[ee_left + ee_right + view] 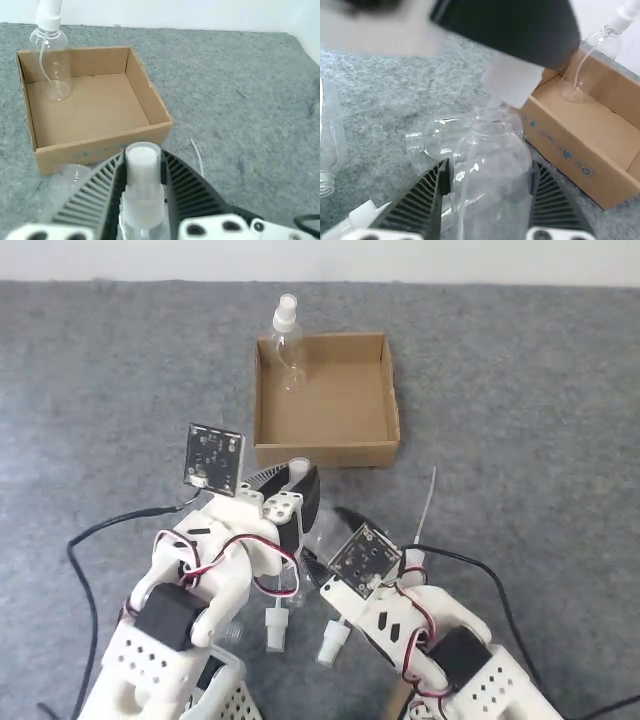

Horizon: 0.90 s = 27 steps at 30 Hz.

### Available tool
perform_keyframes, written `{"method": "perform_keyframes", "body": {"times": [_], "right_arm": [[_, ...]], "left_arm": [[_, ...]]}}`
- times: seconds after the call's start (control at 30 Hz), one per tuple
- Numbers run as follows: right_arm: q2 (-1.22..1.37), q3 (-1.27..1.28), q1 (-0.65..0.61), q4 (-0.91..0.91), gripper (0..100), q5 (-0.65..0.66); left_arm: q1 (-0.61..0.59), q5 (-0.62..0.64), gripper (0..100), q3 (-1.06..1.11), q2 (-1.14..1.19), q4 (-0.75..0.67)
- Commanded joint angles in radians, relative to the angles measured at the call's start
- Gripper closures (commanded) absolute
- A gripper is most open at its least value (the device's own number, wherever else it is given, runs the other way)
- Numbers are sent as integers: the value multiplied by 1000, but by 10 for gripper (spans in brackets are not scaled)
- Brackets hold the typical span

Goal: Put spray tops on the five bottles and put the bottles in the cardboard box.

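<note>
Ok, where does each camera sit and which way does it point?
High view: fixed above, looking down on both arms and the cardboard box.
Left wrist view: on the left arm, facing the box past the left gripper, shut on a spray top.
Right wrist view: on the right arm, past the right gripper, shut on a clear bottle.
Shared: all show the box.

Cardboard box (325, 453): brown; I spot small blue marks outside.
Bottle (490, 175): clear.
Spray top (142, 152): white.
Tabletop (520, 390): mottled grey.
Left end effector (142, 165): black ribbed fingers.
Wires (262, 550): red, white, black.
</note>
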Motion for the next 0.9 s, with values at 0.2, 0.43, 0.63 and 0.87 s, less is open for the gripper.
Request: {"method": "perform_keyframes", "body": {"times": [0.2,0.43,0.63,0.87], "right_arm": [[-21,-15,38,-22,873,-5],[-21,-5,39,-59,873,-6],[-21,28,39,-128,873,-38],[-21,28,39,-128,873,-38]], "left_arm": [[-2,-25,863,-12,-15,60],[-9,-23,810,-8,-153,127],[-9,-23,804,76,-374,120],[-11,-29,803,154,-597,120]]}}
